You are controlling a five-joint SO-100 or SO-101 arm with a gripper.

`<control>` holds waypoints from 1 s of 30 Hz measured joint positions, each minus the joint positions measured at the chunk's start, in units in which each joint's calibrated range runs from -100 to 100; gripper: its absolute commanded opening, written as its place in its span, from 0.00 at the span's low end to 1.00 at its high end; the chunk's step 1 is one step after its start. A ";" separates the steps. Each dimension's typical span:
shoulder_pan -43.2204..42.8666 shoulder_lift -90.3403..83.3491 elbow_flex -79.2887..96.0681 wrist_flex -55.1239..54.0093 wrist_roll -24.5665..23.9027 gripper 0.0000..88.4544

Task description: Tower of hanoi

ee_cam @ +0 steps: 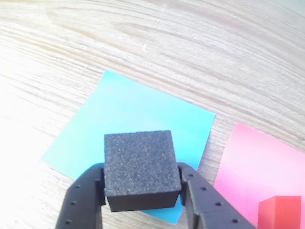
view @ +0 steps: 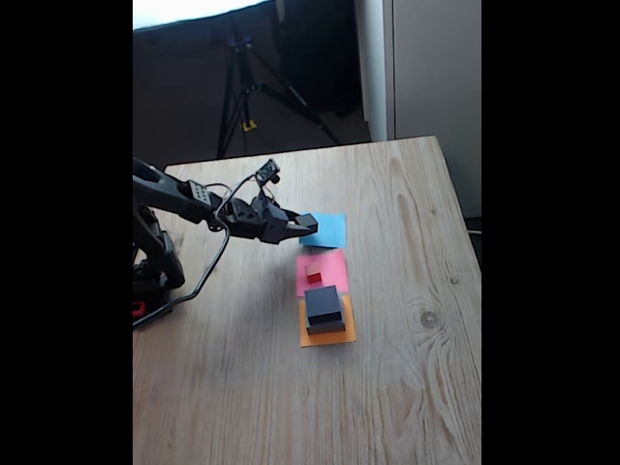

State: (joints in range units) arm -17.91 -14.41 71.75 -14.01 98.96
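My gripper (ee_cam: 142,183) is shut on a small black block (ee_cam: 140,164), held over the near part of a blue paper square (ee_cam: 128,112). In the fixed view the gripper (view: 298,225) reaches from the left to the blue square's (view: 330,231) left edge. A tiny red cube (view: 313,274) sits on the pink paper square (view: 329,266), and it also shows at the wrist view's bottom right corner, red cube (ee_cam: 281,213) on pink paper (ee_cam: 255,162). Two larger black blocks (view: 325,310) stand stacked on the orange paper square (view: 346,334).
The three paper squares lie in a row on a wooden table (view: 407,387). The arm's base (view: 155,262) and a cable (view: 208,271) occupy the left side. A tripod (view: 242,87) stands beyond the table's far edge.
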 measured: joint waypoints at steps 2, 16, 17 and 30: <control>-0.41 2.48 0.00 -2.16 0.00 0.03; -0.93 11.71 -3.30 -8.17 -2.26 0.02; -0.93 11.97 -3.48 -8.17 -2.43 0.03; -0.93 13.42 -3.56 -10.09 -0.87 0.13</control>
State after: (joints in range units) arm -18.84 -0.98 68.19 -24.10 98.09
